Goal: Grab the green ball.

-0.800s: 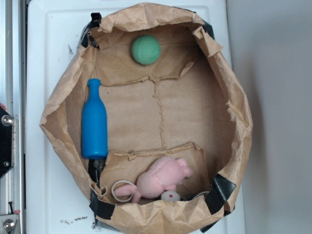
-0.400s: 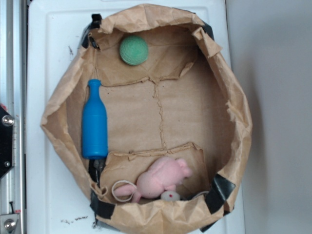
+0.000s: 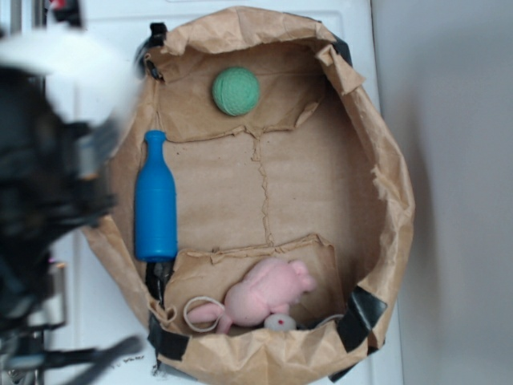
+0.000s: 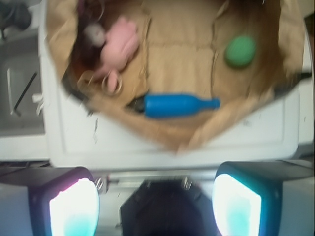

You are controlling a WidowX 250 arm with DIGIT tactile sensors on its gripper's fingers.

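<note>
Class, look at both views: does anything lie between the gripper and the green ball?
Yes: the paper bag's crumpled wall and the blue bottle lie between the gripper and the green ball; from above the ball is uncovered.

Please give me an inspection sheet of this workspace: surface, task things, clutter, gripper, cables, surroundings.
Surface: white table under an opened brown paper bag, taped at the corners.
Job's things: green ball lies free on a bag flap at the far end.
Clutter: blue bottle lying down; pink plush toy with small rings beside it.
Gripper: gripper open, above the table edge, outside the bag, holding nothing.
Cables: a grey one by the robot arm, blurred.
Surroundings: grey surface beside the table.
</note>
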